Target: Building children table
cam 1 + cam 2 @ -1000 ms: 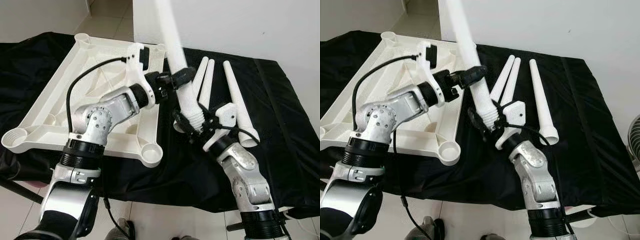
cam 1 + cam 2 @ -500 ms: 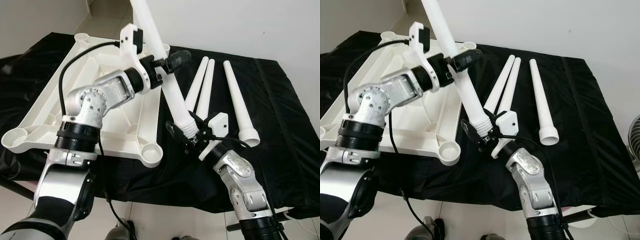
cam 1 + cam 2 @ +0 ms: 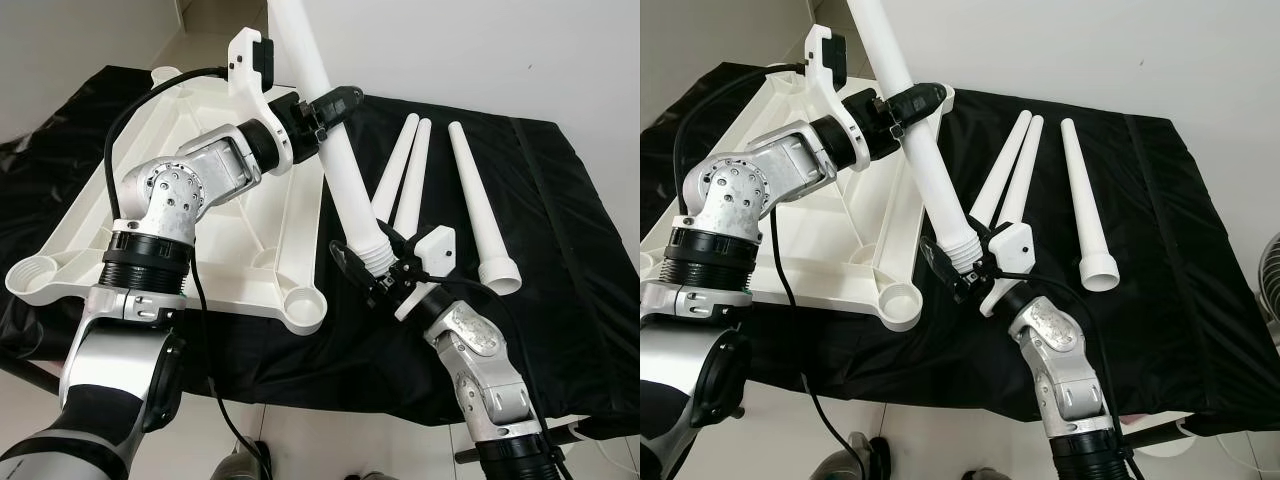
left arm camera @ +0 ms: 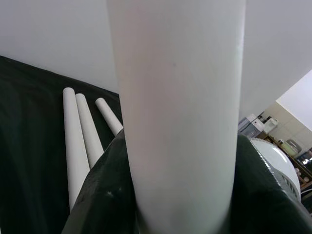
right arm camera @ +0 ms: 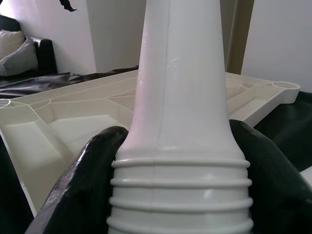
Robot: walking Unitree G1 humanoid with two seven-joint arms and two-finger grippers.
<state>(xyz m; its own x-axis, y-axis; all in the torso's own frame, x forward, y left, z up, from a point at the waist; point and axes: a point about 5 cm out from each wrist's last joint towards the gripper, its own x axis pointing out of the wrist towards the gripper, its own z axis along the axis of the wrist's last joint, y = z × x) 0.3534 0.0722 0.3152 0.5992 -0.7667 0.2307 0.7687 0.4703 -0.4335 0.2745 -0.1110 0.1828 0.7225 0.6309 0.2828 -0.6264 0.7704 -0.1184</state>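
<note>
A long white table leg is held slanted above the black-covered table, its threaded end low and its thin end up out of frame. My left gripper is shut on the leg's upper shaft. My right gripper is shut on the ribbed threaded end. The white tabletop lies upside down at the left, with round corner sockets; the nearest socket is just left of the leg's threaded end. Three more white legs lie side by side on the cloth to the right.
The black cloth covers the work table, whose front edge runs near my arms. A white wall stands behind. Pale floor tiles show below the table. Open cloth lies at the far right.
The left gripper has lifted and swung the leg's upper part further left and up. The threaded end in the right gripper has shifted left toward the tabletop's near socket.
</note>
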